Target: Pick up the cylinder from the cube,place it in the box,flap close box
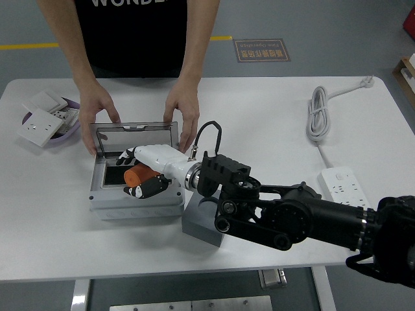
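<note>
My right hand (137, 173) reaches from the right over the grey box (133, 206). Its fingers are spreading around the orange cylinder (137, 175), which is still up at the box's opening. Whether the fingers still press on the cylinder I cannot tell. The box's clear lid (135, 134) stands open at the back. A person at the far side holds the lid and box with both hands, the left hand (98, 107) and the right hand (181, 107). The grey cube (200, 223) lies just right of the box, under my forearm. My left arm is out of view.
A purple bowl with white socket plates (44, 120) stands at the far left. A coiled white cable (318, 113) and a white power strip (342, 188) lie on the right side of the white table (259, 116).
</note>
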{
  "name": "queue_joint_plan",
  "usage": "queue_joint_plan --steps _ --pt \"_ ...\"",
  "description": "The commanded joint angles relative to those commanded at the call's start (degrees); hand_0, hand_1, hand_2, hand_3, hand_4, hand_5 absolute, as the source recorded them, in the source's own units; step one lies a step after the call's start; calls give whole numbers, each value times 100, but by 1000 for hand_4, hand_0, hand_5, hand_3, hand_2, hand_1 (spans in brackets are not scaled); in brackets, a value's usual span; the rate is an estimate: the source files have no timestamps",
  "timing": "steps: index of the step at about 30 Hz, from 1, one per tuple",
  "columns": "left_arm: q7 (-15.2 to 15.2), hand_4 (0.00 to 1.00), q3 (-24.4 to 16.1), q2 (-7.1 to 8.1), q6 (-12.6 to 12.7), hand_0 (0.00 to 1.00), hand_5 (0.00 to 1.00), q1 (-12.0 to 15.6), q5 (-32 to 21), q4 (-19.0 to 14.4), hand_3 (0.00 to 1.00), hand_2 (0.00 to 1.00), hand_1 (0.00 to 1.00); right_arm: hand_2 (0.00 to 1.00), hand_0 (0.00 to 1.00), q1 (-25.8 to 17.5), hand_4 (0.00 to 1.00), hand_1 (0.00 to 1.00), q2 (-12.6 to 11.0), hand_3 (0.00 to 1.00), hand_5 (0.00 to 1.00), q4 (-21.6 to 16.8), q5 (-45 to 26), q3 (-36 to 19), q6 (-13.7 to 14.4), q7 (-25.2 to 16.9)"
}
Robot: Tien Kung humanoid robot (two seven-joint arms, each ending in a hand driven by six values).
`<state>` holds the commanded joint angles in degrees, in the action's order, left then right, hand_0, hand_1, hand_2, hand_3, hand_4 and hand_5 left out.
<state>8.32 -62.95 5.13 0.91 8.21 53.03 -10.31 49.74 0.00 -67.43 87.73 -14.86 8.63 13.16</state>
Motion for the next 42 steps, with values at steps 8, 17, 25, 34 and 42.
queue_joint_plan --steps 8,17,25,34,42 --pt "-19 2 116 -24 -14 923 2 -11 -61 0 951 854 852 811 867 -51 998 775 0 820 450 -135 -145 -84 85 -104" --pt "-40 2 221 -56 -29 923 2 10 -114 0 951 854 852 807 869 -58 998 776 0 819 473 -712 -631 -683 112 -406" --pt "-54 2 273 -57 -38 923 2 -21 -135 0 951 854 852 788 858 156 991 758 0 790 437 -561 -684 -1135 154 -500" --pt "-52 2 298 -50 -42 923 2 -56 -132 0 951 854 852 776 848 508 972 751 0 779 422 271 -874 -1203 157 -656" --pt "-50 2 304 -64 -42 923 2 -50 -130 0 951 854 852 776 844 317 959 751 -83 775 415 355 -1024 -786 116 -648"
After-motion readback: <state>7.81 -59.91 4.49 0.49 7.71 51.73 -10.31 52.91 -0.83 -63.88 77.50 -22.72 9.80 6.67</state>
